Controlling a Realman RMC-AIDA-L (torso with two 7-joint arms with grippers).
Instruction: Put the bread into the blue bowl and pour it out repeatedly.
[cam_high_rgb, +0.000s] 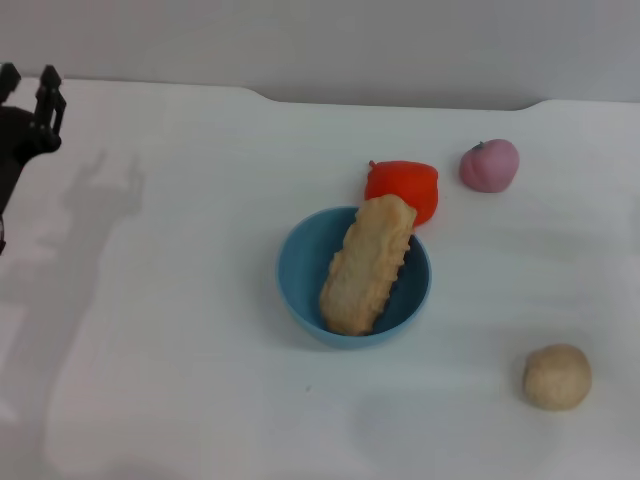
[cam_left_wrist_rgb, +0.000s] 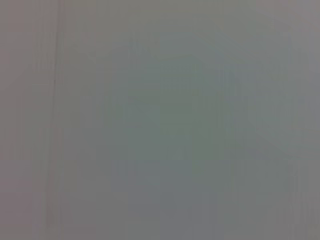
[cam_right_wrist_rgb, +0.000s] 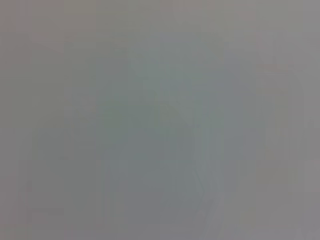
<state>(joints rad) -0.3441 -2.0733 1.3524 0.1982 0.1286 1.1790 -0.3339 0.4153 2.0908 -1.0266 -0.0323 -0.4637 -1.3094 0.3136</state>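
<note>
The blue bowl (cam_high_rgb: 298, 285) stands upright near the middle of the white table. The bread (cam_high_rgb: 366, 264), a long golden-tan loaf, lies slanted inside it, its far end resting over the far rim. My left gripper (cam_high_rgb: 29, 74) hangs at the far left edge of the head view, well away from the bowl, open with nothing between its fingers. The right gripper is out of view. Both wrist views show only a plain grey blur.
A red-orange lumpy toy (cam_high_rgb: 405, 187) sits right behind the bowl, close to the bread's far end. A pink round toy (cam_high_rgb: 489, 165) lies farther back right. A small beige ball (cam_high_rgb: 557, 377) rests at the front right.
</note>
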